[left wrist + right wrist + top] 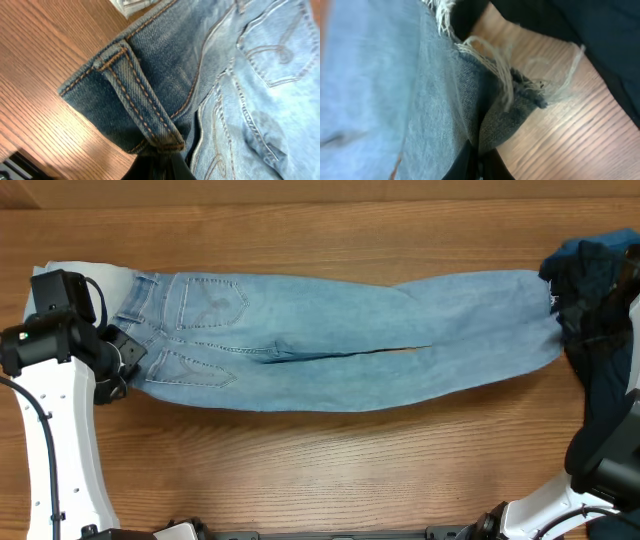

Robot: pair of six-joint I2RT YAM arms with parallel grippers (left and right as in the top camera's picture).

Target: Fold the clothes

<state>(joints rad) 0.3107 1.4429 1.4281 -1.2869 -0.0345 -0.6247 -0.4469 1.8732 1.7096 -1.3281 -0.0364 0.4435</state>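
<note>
A long pair of light-blue jeans [340, 345] is held stretched above the table, back pockets up, waistband to the left and frayed hems to the right. At the waistband's near corner my left gripper [128, 365] is shut; the left wrist view shows the dark fingers [160, 167] pinching the denim just below a belt loop [140, 100]. My right gripper [479, 167] is shut on the leg fabric beside the frayed hem [510, 75]. From overhead the right gripper [568, 315] is hard to pick out against dark cloth.
A heap of dark navy clothes [600, 270] sits at the far right edge, touching the hems, and fills the top right of the right wrist view as dark cloth [600, 35]. Paler denim [90, 275] lies under the waistband at the far left. Bare wood [330, 470] lies in front.
</note>
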